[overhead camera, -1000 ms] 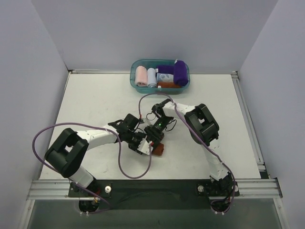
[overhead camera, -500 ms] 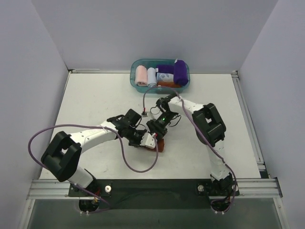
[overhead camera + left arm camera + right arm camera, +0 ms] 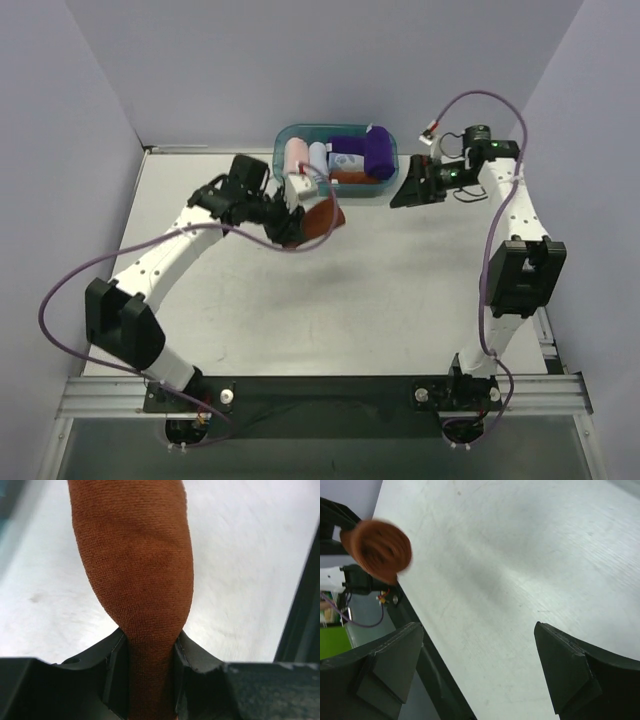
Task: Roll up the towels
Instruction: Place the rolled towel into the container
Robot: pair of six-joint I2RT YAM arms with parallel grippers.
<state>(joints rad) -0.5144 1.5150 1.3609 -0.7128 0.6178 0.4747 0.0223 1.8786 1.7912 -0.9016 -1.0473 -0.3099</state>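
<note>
Here your left gripper (image 3: 293,208) is clamped on the rolled rust-brown terry cloth towel (image 3: 318,219), close in front of the near edge of the translucent teal plastic bin (image 3: 278,160) at the far side of the white table (image 3: 200,300). From the left wrist view you see the two dark fingers (image 3: 114,675) pinching the roll at its waist, so the cloth is squeezed narrow between them and bulges wider beyond the tips. The roll sticks out to the right of the gripper and seems to be held above the tabletop rather than resting on it, though you cannot be sure of that from overhead. Your right gripper (image 3: 405,192) hangs to the right of the bin, well apart from the towel, with its jaws spread wide and nothing between them. In the right wrist view the two fingers (image 3: 390,665) frame bare table, and the brown roll (image 3: 379,546) shows end-on in the upper left, its spiral layers blurred. The deep purple terry cloth towel (image 3: 378,152) lies rolled at the right end of the bin. A pink rolled cloth (image 3: 297,158) and a pale blue and white rolled cloth (image 3: 318,155) sit side by side at the bin's left end.
</note>
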